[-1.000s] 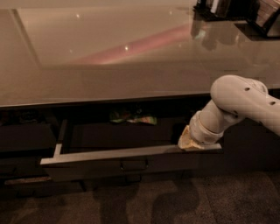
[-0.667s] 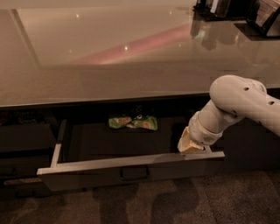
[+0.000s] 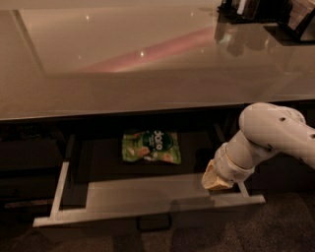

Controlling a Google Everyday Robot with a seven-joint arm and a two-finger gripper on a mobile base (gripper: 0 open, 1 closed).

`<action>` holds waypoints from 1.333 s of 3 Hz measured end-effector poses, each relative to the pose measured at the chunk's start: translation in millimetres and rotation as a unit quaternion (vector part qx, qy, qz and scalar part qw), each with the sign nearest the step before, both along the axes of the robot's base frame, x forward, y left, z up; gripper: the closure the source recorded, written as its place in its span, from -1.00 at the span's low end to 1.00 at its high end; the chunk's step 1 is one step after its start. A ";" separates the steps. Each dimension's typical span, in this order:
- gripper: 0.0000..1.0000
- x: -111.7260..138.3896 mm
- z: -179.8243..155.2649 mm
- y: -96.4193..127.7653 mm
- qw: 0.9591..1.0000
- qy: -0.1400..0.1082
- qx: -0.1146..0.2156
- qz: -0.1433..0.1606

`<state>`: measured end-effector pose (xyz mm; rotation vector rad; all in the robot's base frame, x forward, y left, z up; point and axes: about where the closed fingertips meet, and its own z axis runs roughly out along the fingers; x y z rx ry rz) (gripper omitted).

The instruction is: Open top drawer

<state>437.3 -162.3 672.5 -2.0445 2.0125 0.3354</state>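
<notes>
The top drawer point(image 3: 147, 209) stands pulled well out from under the counter. Its light grey rim and side rails show, and its small loop handle point(image 3: 154, 222) hangs at the centre of the front. A green snack bag point(image 3: 150, 146) lies flat inside, towards the back. My gripper point(image 3: 215, 180) is at the end of the white arm point(image 3: 268, 133), which comes in from the right. The gripper sits just inside the drawer near its front right corner, right of the handle and above the front edge.
A glossy beige counter point(image 3: 147, 64) runs above the drawer, with dark items point(image 3: 266, 12) at its back right. Shut dark drawer fronts point(image 3: 24, 162) lie to the left. Dark floor point(image 3: 275, 231) is in front.
The drawer has slid further out towards the camera, so more of the inside and the whole snack bag show. My gripper has come forward with the front edge.
</notes>
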 end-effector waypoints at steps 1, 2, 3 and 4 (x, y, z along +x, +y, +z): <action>1.00 -39.9 -14.8 -0.4 1.000 0.008 -0.003 0.017; 1.00 -59.6 -23.0 -0.6 1.000 0.012 -0.006 0.025; 1.00 -100.9 -37.5 5.1 0.999 0.009 -0.006 0.042; 1.00 -106.5 -37.6 7.2 0.999 0.007 -0.002 0.046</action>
